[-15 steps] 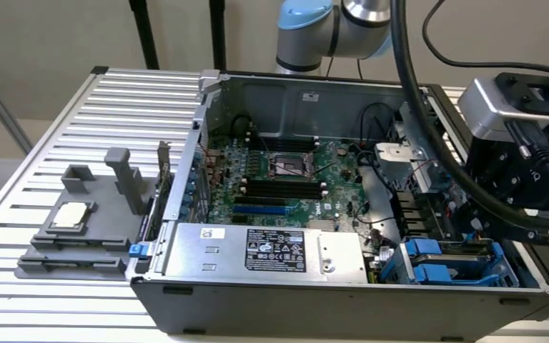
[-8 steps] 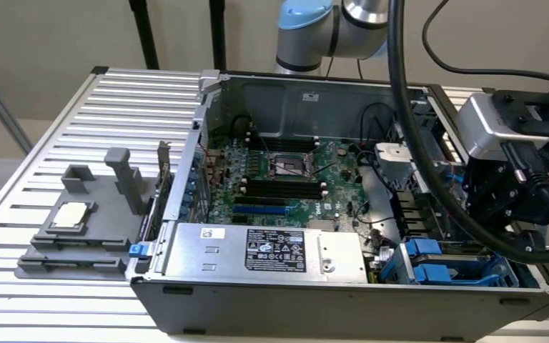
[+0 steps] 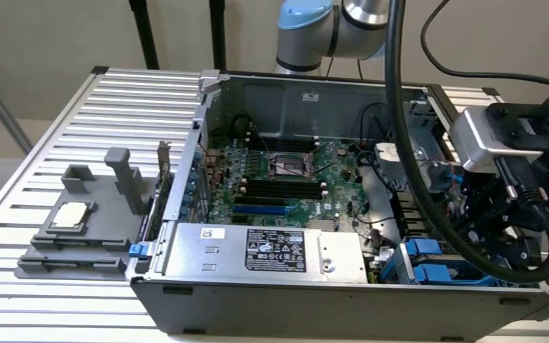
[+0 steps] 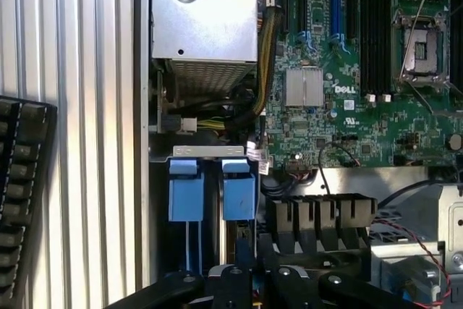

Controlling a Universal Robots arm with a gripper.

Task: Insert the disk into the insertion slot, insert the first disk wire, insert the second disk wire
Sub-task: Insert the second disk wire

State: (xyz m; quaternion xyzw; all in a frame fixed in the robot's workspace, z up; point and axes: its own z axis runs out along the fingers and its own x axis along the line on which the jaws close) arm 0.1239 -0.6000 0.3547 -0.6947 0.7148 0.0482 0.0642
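My gripper [image 3: 482,246] hangs over the open computer case's front corner at the exterior view's right. Its black fingers [image 4: 233,280] stand shut, tips close together, just above the insertion slot [image 4: 239,195], a drive cage with two bright blue tabs [image 4: 183,192]. In the exterior view the cage's blue tabs [image 3: 425,251] show right beside the gripper. A small dark part sits at the fingertips; I cannot tell what it is. The disk is hidden. A bundle of black and yellow wires [image 4: 230,115] runs from the silver box toward the cage.
The silver box with a black label [image 3: 266,250] lies along the case's front. The green motherboard [image 3: 284,182] fills the case's middle. A grey fixture with a chip [image 3: 74,214] stands on the slatted table at the exterior view's left. Thick black cables [image 3: 410,143] hang by the gripper.
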